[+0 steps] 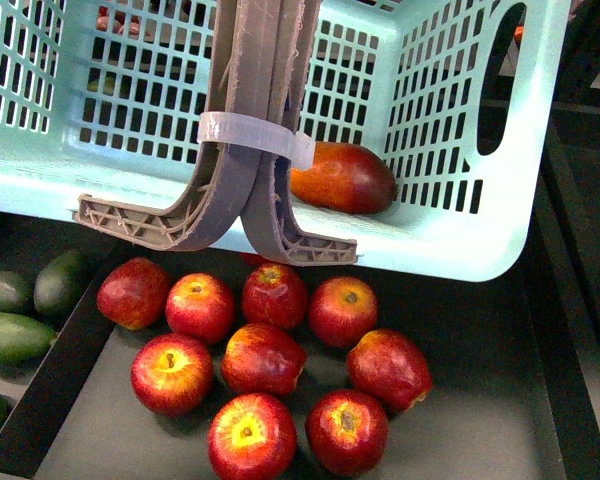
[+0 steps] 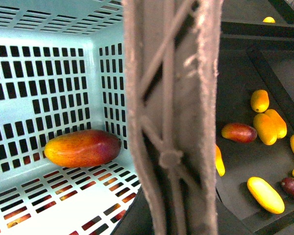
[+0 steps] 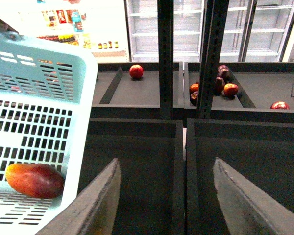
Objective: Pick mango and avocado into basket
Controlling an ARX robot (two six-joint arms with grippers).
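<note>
Basket: the turquoise basket (image 1: pixel 80 190) fills the upper part of the front frame, tilted, its near rim hanging above the fruit trays. It also takes up the left half of the left wrist frame (image 2: pixel 95 73) and the left edge of the right wrist frame (image 3: pixel 83 98).
Handles: the two grey-brown handles (image 1: pixel 255 120) run down the centre of the front frame, bound together by a white zip tie (image 1: pixel 250 135). In the left wrist frame they stand as a wide blurred bar through the middle (image 2: pixel 174 122).
Mango: the dark-red mango (image 1: pixel 345 178) lies on its side on the basket floor, just right of the handles and close to the lattice wall. It sits at centre left in the left wrist frame (image 2: pixel 83 148) and at lower left in the right wrist frame (image 3: pixel 34 180).
Avocado: a dull-green avocado (image 1: pixel 63 280) lies outside the basket at the left edge of the front frame, among other green fruits (image 1: pixel 10 337).
Apples: red apples (image 1: pixel 263 358) cluster in the dark tray (image 1: pixel 460 420) at lower centre, a divider (image 1: pixel 50 370) between them and the avocado.
Loose mangoes: yellow mangoes (image 2: pixel 265 195) and a red one (image 2: pixel 239 132) lie at the right of the left wrist frame.
Right gripper: the right gripper (image 3: pixel 166 166) has its fingers (image 3: pixel 95 205) spread wide at the bottom of the frame, nothing between them.
Left gripper: its fingers show at the bottom of the left wrist frame, closed on the handles.
</note>
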